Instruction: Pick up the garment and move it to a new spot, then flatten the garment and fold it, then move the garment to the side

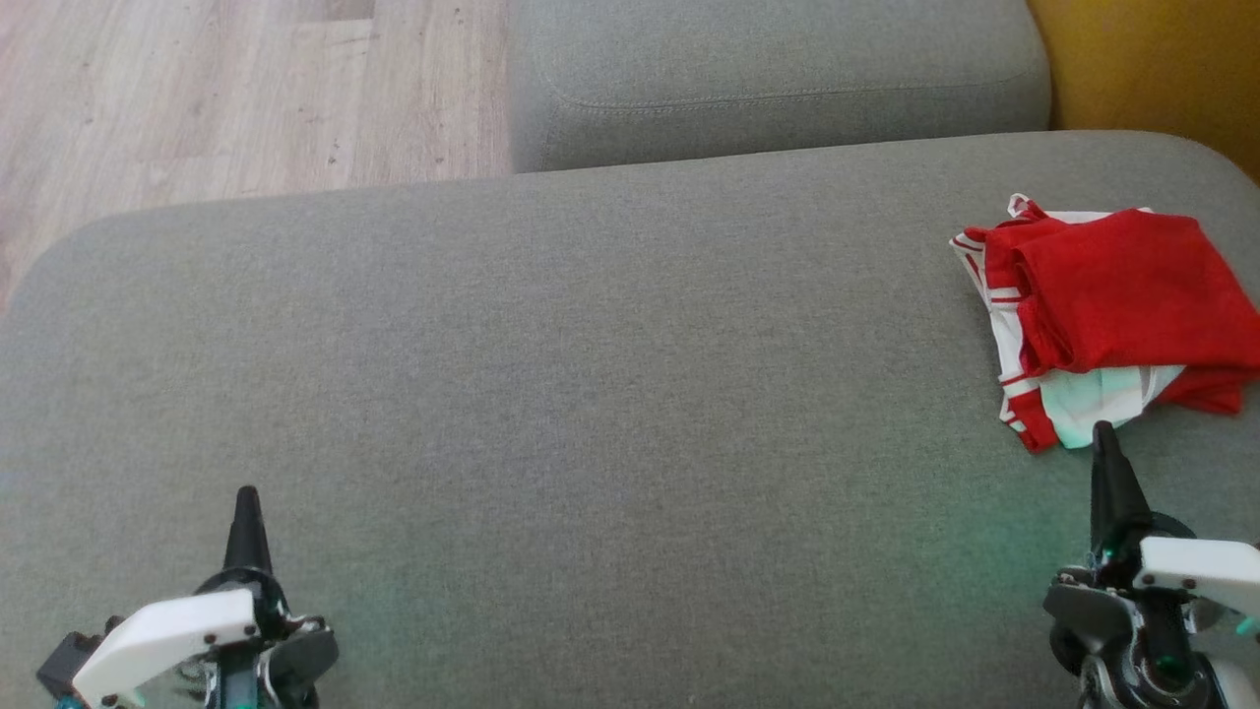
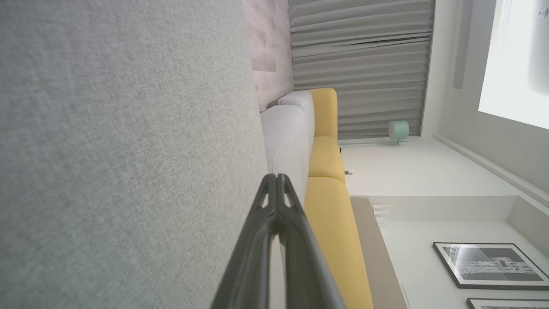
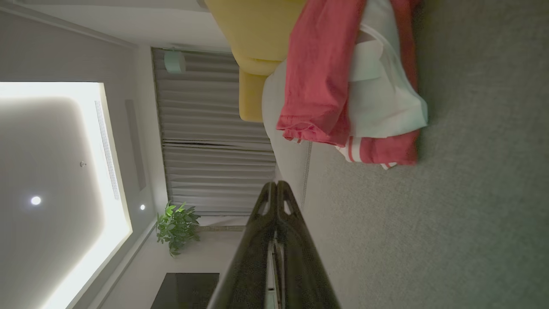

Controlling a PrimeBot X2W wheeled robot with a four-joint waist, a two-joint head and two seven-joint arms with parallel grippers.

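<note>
I find the garment (image 1: 1112,305) roughly folded at the right edge of the cushion (image 1: 591,394), left gripper (image 1: 246,500) over bare cushion and right gripper (image 1: 1102,435) at the garment's near edge, jaws together and empty; I judge every step apparently done.

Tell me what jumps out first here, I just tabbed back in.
The red and white garment, bunched at the right end of the grey cushion, stands out first. The right gripper, shut, points at its near edge; the left gripper, also shut, sits over bare cushion at lower left.
</note>
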